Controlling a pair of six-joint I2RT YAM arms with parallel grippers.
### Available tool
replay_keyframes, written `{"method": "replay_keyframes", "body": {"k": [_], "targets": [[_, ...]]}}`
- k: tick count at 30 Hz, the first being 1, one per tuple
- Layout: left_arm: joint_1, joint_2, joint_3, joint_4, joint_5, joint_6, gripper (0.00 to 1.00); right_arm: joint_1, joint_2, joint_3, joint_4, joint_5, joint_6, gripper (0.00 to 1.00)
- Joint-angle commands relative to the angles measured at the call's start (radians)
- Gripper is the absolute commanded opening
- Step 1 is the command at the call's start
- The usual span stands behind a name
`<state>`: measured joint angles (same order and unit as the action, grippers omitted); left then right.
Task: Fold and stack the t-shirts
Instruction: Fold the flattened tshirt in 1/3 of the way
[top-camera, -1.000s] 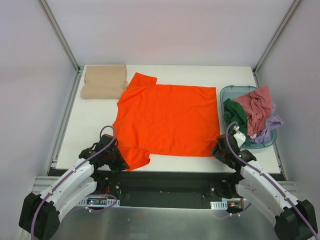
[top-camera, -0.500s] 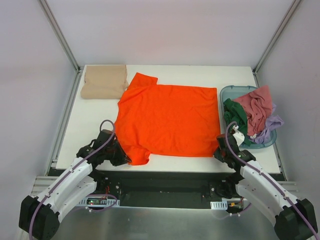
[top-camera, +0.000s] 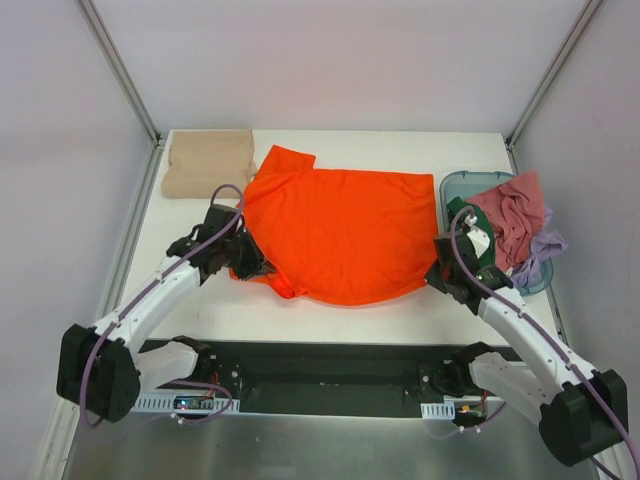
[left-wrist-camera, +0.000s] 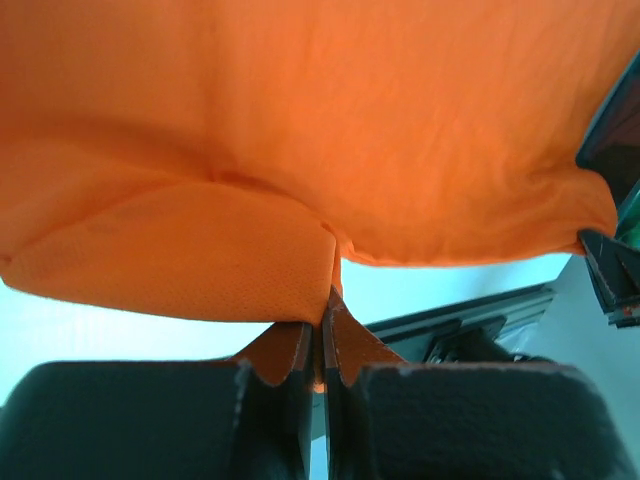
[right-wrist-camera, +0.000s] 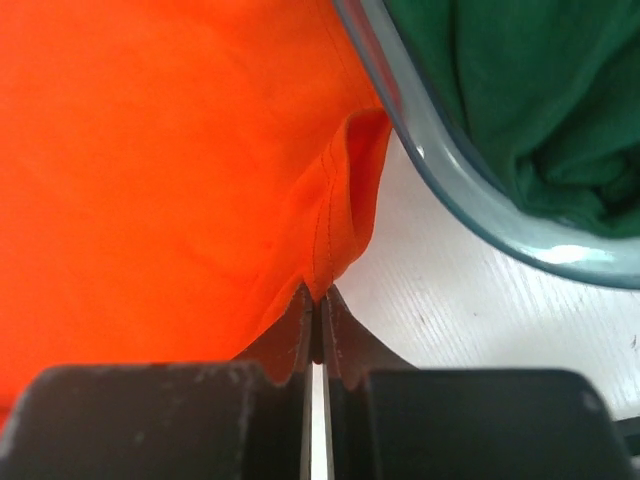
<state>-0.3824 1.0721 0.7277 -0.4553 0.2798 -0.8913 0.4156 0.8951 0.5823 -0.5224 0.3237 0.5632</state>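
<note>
1. Since the near hem lay flat a second ago, it has been carried up the table (top-camera: 180, 290). The left gripper (top-camera: 247, 262) and right gripper (top-camera: 437, 275) are each clamped on the orange t-shirt (top-camera: 340, 235).
2. The wrist views show the pinched hem; from overhead it seems bowed.
3. One orange t-shirt, one folded tan t-shirt (top-camera: 208, 163), and three garments (top-camera: 510, 215) in the teal tub (top-camera: 452, 183).

Bright orange cloth short-sleeved t-shirt (top-camera: 340, 235): spread flat at centre, near hem bowed in a curve, both near corners raised, near sleeve bunched.
Tan-beige cloth t-shirt (top-camera: 208, 163): folded, far left, just beside the orange sleeve.
Pink garment (top-camera: 512, 215), dark green garment (top-camera: 462, 222), lilac garment (top-camera: 540, 252): crumpled heap in teal plastic tub (top-camera: 452, 183), right side.
</note>
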Motion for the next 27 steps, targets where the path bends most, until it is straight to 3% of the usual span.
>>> {"method": "replay_keyframes", "body": {"k": [1, 12, 27], "targets": [[0.054, 0.115, 0.130, 0.040, 0.018, 0.049, 0.00, -0.038, 0.106, 0.148, 0.004, -0.008, -0.066, 0.00], [0.125, 0.304, 0.321, 0.052, -0.047, 0.106, 0.00, -0.118, 0.321, 0.332, 0.033, -0.038, -0.175, 0.00], [0.166, 0.546, 0.529, 0.052, -0.053, 0.199, 0.00, -0.181, 0.518, 0.459, 0.091, -0.049, -0.255, 0.01]]}}
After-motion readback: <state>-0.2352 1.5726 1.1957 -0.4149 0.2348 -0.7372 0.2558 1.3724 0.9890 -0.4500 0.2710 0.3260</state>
